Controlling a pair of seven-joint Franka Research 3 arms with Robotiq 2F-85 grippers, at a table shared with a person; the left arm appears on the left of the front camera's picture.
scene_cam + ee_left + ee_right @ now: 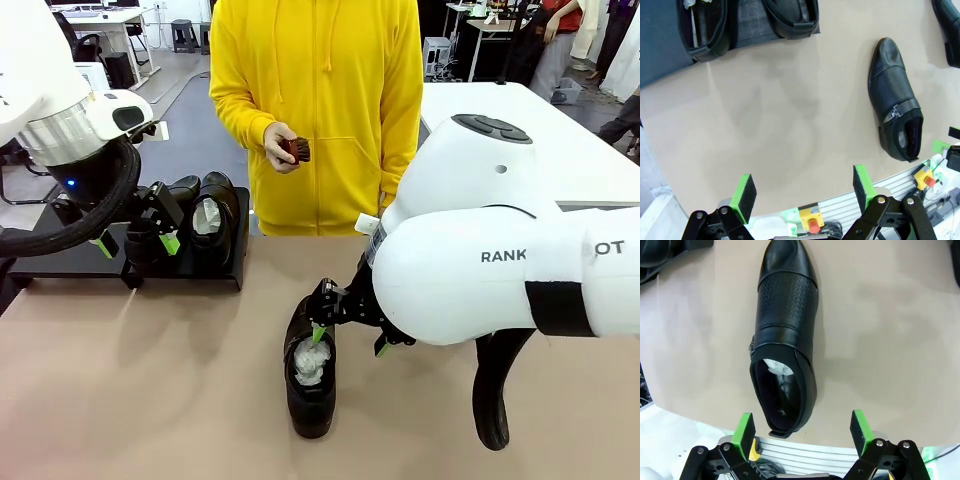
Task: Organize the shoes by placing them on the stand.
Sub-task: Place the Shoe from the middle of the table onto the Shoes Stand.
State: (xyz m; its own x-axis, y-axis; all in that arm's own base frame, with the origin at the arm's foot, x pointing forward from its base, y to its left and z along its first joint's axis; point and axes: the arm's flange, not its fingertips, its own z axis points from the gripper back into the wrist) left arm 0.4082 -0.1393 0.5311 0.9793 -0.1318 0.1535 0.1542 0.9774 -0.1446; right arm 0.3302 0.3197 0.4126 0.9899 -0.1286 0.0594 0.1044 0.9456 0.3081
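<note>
Both claws stand with their green pads wide apart and nothing between them. The right gripper (802, 431) hangs low over the tan table (150, 390), at the heel end of a shoe (310, 385) that lies at the lower centre of the front view with white paper in its mouth. The left gripper (138, 243) hovers at the left, beside the stand (70, 265), which bears two more shoes (215, 215) at the table's upper left. Beyond the table, a person in a yellow hoodie holds a small brown brush (297, 150) in one hand (278, 145). Grey floor and white desks lie behind. The left wrist view adds part of another shoe (947, 25) at its upper right edge, and the right wrist view gives the perforated band across the near shoe's top.
</note>
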